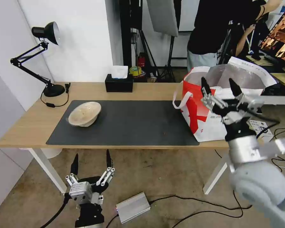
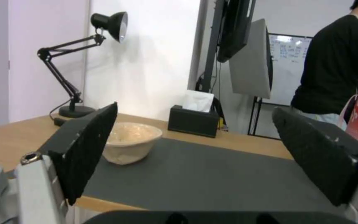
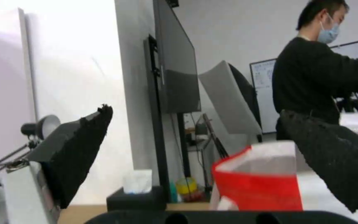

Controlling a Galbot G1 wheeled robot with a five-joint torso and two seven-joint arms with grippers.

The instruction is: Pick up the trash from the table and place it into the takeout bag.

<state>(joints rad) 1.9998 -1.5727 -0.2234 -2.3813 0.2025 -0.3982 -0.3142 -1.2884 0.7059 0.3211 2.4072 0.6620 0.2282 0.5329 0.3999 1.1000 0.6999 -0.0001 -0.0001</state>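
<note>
1. Head view: a shallow beige pulp bowl (image 1: 85, 113) sits alone on the dark grey mat (image 1: 133, 123) of the long light-wood counter (image 1: 31, 122), well apart from the white and red insulated takeout bag (image 1: 209, 114) at the other end.
2. Judged from this, the bowl is the last piece to collect; the next move calls for a reach forward to its rim.
3. Left hand (image 1: 91, 163) is held above counter height, short of the near edge, fingers spread, empty.
4. Right hand (image 1: 221, 87) is raised in front of the bag's mouth, fingers spread, empty.
</note>
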